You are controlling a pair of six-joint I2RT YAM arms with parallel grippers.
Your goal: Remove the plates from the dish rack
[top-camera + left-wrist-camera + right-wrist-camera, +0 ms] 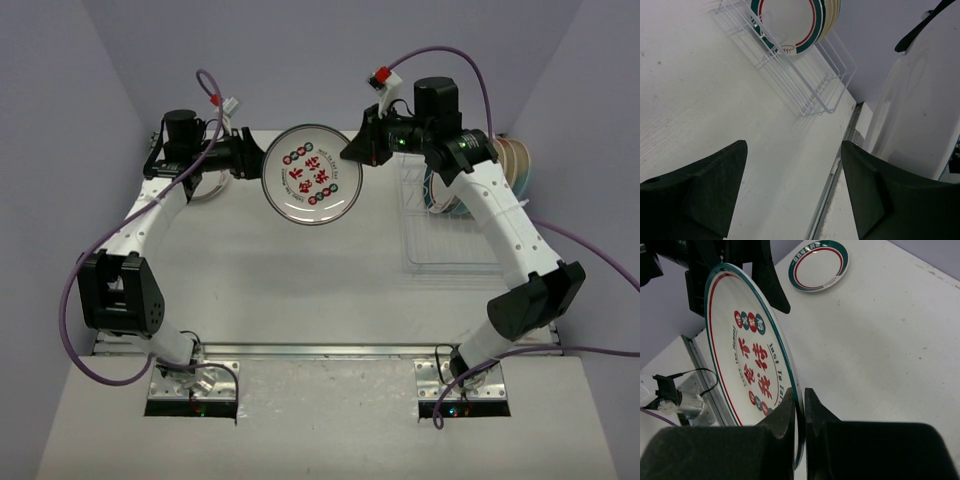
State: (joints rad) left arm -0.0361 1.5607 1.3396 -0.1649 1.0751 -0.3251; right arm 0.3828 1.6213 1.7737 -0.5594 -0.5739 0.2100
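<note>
A white table (300,290) fills the space between pale lilac walls (120,60), with both arms bolted at its near edge and reaching toward the far side. Past the right arm's elbow the rack (450,235) stands on the right half of the table, its thin wire rails rising from an open wire base. The near part of the rack is bare. At its far end the racked plates (512,165) stand on edge, and the front one shows a green rim and a red ring in the left wrist view. Farther back, near the middle of the table, the big plate (312,178) is held up off the surface and tilted, its face with red characters and coloured dots turned toward the top camera. The right gripper (800,407) is clamped on this plate's rim, one finger on the face and one on the back, at the edge nearer the rack. The left gripper (792,145) sits at the opposite edge with its fingers well apart. The plate's plain white back fills the right side of that wrist view just beside one finger (whether either finger touches the plate I cannot tell). On the far left, under the left arm, a small plate (818,265) with a green rim and red ring lies flat on the table, well apart from the rack.
</note>
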